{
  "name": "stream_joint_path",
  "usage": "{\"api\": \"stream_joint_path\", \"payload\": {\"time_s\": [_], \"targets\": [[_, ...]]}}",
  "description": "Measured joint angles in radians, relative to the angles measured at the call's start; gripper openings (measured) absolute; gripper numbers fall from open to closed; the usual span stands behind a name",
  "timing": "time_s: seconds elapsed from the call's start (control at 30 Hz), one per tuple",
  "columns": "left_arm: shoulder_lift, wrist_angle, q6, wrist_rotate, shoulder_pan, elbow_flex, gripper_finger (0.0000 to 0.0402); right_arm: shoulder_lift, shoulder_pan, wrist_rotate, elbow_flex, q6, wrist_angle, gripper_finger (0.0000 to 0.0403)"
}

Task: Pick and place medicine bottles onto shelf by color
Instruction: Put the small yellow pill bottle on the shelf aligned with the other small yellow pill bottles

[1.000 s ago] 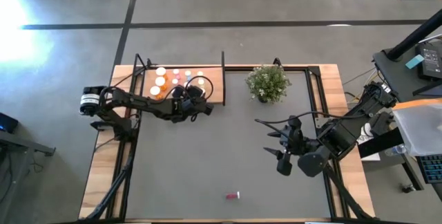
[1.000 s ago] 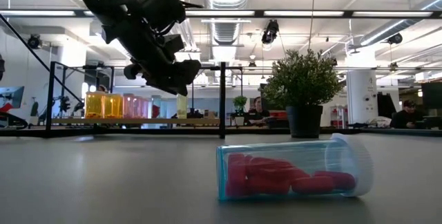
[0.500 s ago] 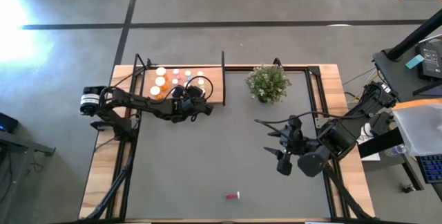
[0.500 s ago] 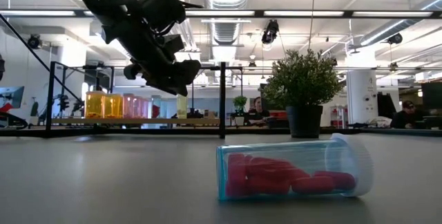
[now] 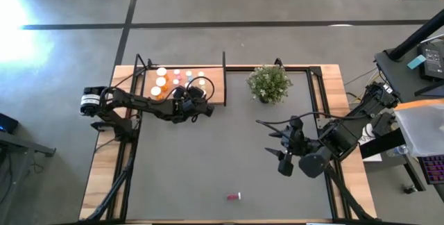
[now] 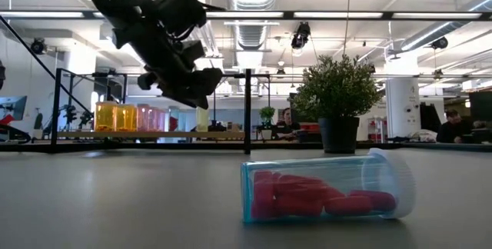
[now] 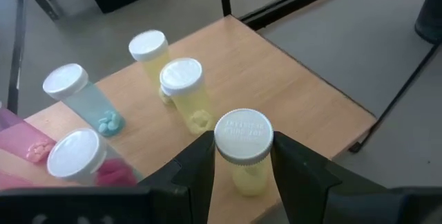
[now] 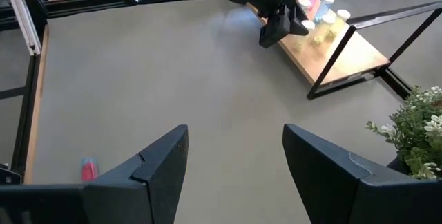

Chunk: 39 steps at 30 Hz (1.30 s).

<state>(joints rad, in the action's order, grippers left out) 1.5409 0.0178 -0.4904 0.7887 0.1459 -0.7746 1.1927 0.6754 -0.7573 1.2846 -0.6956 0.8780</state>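
Yellow bottle (image 7: 243,156) with white cap upright on the shelf (image 7: 304,99), near its front edge, pinched between left gripper (image 7: 242,165) fingers (image 7: 197,162), which are nearly closed on it. Two more yellow bottles (image 7: 183,89) just behind it, a pale blue bottle (image 7: 79,96) and pink bottles (image 7: 83,162) further along the row. Orange bottles (image 5: 161,81) at the shelf's far left end in the high view. Shelf at the table's (image 5: 208,155) back-left corner, thin dark upright post (image 5: 224,78) at its right end. Potted plant (image 5: 268,83) just right of that post, on the grey mat. One bottle of red pills (image 6: 327,187) lying on its side near the table's front edge, well apart from everything else; cap looks pale, hard to tell colour for sure. Right gripper (image 8: 235,162) hanging over the table's right half, fingers (image 8: 155,169) part open, nothing between them.
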Motion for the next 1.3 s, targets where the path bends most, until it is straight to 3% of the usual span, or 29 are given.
{"api": "stream_joint_path", "payload": {"time_s": [0.57, 0.7, 1.1, 1.3], "targets": [[0.0, -0.026, -0.017, 0.026, 0.019, 0.012, 0.012, 0.0, 0.0, 0.0, 0.0, 0.0, 0.0, 0.0226], [0.0, -0.03, -0.019, -0.048, 0.017, 0.015, 0.012, 0.0, 0.0, 0.0, 0.0, 0.0, 0.0, 0.0226], [0.0, 0.001, -0.014, -0.053, 0.051, 0.018, 0.012, 0.0, 0.0, 0.0, 0.0, 0.0, 0.0, 0.0226], [0.0, 0.083, 0.088, -0.083, 0.051, 0.025, 0.012, 0.0, 0.0, 0.0, 0.0, 0.0, 0.0, 0.0226]]}}
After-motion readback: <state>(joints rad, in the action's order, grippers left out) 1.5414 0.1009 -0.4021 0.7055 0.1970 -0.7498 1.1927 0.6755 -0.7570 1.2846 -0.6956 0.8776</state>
